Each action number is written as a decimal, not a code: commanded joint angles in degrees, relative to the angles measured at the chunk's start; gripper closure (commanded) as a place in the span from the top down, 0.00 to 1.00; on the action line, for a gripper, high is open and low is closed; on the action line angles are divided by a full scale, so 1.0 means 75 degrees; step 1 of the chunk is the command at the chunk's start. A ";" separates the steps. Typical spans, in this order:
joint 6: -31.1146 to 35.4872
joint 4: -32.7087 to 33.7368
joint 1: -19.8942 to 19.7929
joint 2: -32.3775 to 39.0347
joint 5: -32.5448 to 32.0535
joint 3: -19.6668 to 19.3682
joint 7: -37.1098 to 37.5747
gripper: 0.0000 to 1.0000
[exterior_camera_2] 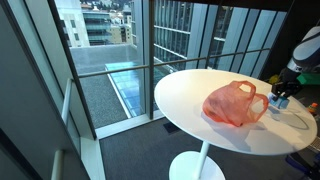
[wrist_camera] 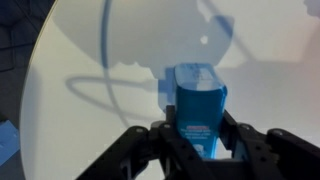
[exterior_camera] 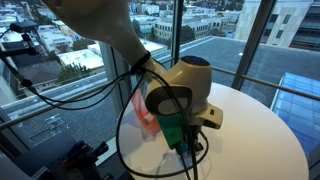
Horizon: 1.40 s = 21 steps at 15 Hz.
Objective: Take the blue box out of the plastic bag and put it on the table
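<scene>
A glazed room high above a city is shown, with floor-to-ceiling glass windows [exterior_camera_2: 150,40] and neighbouring buildings beyond them. A round white counter [exterior_camera_2: 200,95] on a single white pedestal [exterior_camera_2: 197,168] is seen in both exterior views. A crumpled, translucent pink-red plastic bag [exterior_camera_2: 237,103] is laid on the counter, with a handle loop turned towards the gripper. In an exterior view the bag [exterior_camera: 148,115] is largely hidden behind the white robot arm [exterior_camera: 185,85], around which black cables [exterior_camera: 125,110] are looped.

The gripper [wrist_camera: 200,135] is shown in the wrist view from above, dark-fingered, with the jaws clamped narrowly on two opposite sides of a blue rectangular box [wrist_camera: 200,100]. The box is held upright between them, and a small reddish label is carried on its facing side; the print is too blurred to be read. The box is located outside the bag, over bare counter surface. In an exterior view the box [exterior_camera_2: 281,100] is seen just beside the bag's handle end, near the counter's edge. Whether the base of the box is touching the counter cannot be told. Shadows of the arm and of a cable loop are cast across the counter in the wrist view.
</scene>
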 commanded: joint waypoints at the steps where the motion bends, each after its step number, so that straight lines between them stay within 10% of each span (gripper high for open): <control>1: 0.0065 0.0457 -0.0196 0.0559 0.0198 0.0052 -0.0198 0.18; 3: 0.0098 0.0580 -0.0190 0.0780 0.0100 0.0019 -0.0088 0.18; 4: 0.0095 0.0635 -0.0191 0.0864 0.0082 0.0017 -0.0066 0.30; 5: 0.0105 0.0665 -0.0183 0.0912 0.0050 0.0009 -0.0048 0.68; 10: -0.0073 0.0526 -0.0051 0.0569 -0.0130 -0.0018 -0.0052 0.98; 21: -0.2244 0.0404 0.0560 -0.1120 -0.0649 0.0322 -0.0687 1.00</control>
